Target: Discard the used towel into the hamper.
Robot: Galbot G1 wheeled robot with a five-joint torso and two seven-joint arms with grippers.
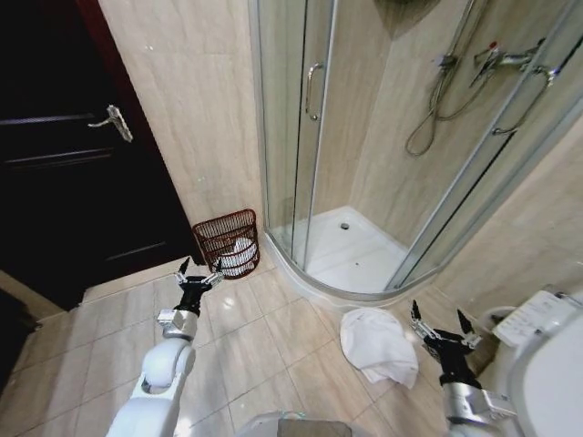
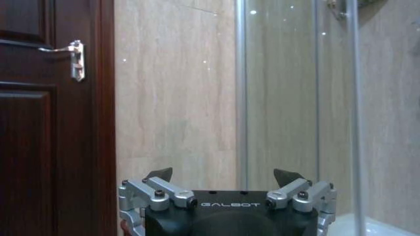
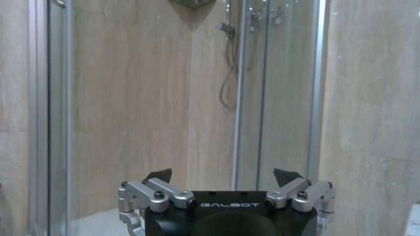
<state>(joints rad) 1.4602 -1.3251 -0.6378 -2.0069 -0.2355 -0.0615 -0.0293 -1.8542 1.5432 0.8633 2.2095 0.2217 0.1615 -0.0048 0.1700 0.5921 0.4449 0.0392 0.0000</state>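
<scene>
A: Where's the towel relative to the grippers?
B: White towel (image 1: pixel 379 346) lies crumpled on the tiled floor (image 1: pixel 264 337), just off the curved edge of the shower tray (image 1: pixel 364 255). Right gripper (image 1: pixel 444 323) hangs just beside it, toward the toilet (image 1: pixel 547 355), fingers spread apart, nothing between them, not touching the towel.
A: Hamper?
B: Reddish-brown wire hamper (image 1: pixel 228 241) stands on the floor against the wall, between the dark door (image 1: pixel 64 164) and the shower's glass panel (image 1: pixel 291 118). Something white already sits inside it. Left gripper (image 1: pixel 199 270) is right in front of its rim, fingers also spread, empty.
A: Wrist cams?
B: Left wrist view: gripper (image 2: pixel 223 174) spread wide, facing the tiled wall with the door and its handle (image 2: pixel 74 58) on one side, glass on the other. Right wrist view: gripper (image 3: pixel 223 174) spread wide, facing the shower enclosure, hose (image 3: pixel 228 83) hanging inside.
A: Obstructions?
B: Bare floor tiles between towel and hamper. They're well apart.
</scene>
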